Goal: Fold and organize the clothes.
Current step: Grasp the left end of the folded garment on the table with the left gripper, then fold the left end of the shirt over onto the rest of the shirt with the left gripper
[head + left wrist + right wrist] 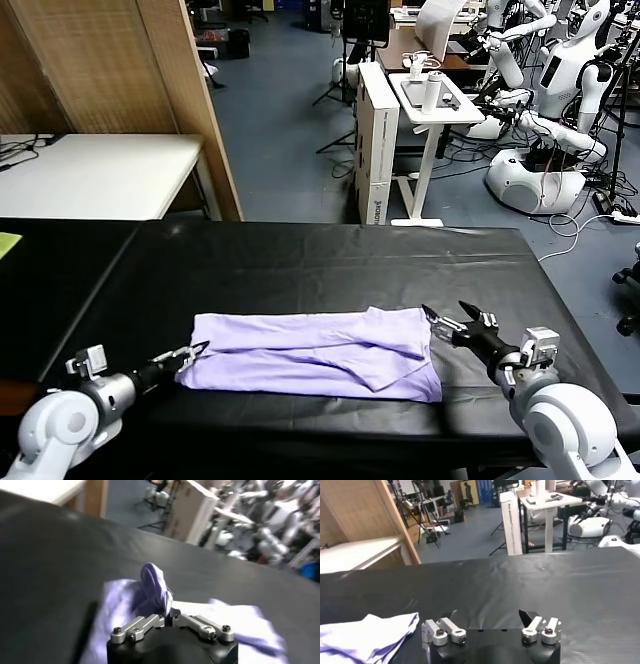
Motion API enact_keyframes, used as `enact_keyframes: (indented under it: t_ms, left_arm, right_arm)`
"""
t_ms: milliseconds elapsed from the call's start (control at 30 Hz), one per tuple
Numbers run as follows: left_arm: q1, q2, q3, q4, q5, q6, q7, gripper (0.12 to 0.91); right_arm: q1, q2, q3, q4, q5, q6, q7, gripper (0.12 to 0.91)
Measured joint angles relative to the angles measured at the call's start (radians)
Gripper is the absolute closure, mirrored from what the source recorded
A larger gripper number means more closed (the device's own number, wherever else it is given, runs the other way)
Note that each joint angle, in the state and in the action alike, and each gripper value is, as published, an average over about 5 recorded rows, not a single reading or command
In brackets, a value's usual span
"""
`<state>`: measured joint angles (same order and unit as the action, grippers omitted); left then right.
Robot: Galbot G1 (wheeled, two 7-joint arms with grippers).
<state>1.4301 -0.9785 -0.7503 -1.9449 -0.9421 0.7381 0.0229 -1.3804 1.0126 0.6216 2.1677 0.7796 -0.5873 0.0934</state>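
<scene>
While the purple shirt [315, 355] lies folded into a long strip near the front edge of the black table [330, 265], both arms sit low at its ends. The left gripper [192, 352] is at the shirt's left end. In the left wrist view, its fingers are pinched on a bunch of purple cloth that sticks up between them. The right gripper [458, 322] rests just beside the shirt's right end, with its fingers [445, 626] spread wide and nothing in them. A white desk [95, 172] stands behind the table on the left.
</scene>
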Motion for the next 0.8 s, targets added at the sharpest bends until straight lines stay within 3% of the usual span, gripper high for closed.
enact_keyframes:
  t_ms: [100, 267, 333, 500, 800]
  left_arm:
    - [0.018, 0.023, -0.024, -0.018, 0.127, 0.000, 0.006, 0.426]
    - [0.061, 0.073, -0.080, -0.043, 0.308, 0.000, 0.014, 0.732]
    - [0.079, 0.089, -0.104, -0.050, 0.358, -0.004, 0.013, 0.807]
    - [0.095, 0.094, -0.138, -0.076, 0.361, -0.016, -0.007, 0.844]
    - [0.038, -0.010, -0.058, -0.157, 0.107, -0.002, -0.111, 0.844]
  right_arm:
    - [0.003, 0.001, 0.001, -0.002, 0.001, 0.000, 0.005, 0.118]
    - [0.006, 0.010, 0.003, -0.012, 0.003, 0.001, 0.011, 0.118]
    - [0.010, 0.015, 0.003, -0.016, 0.003, 0.002, 0.013, 0.118]
    - [0.023, 0.027, -0.011, -0.027, 0.002, 0.006, 0.019, 0.118]
    - [0.029, 0.046, -0.035, -0.034, -0.014, 0.007, 0.022, 0.118]
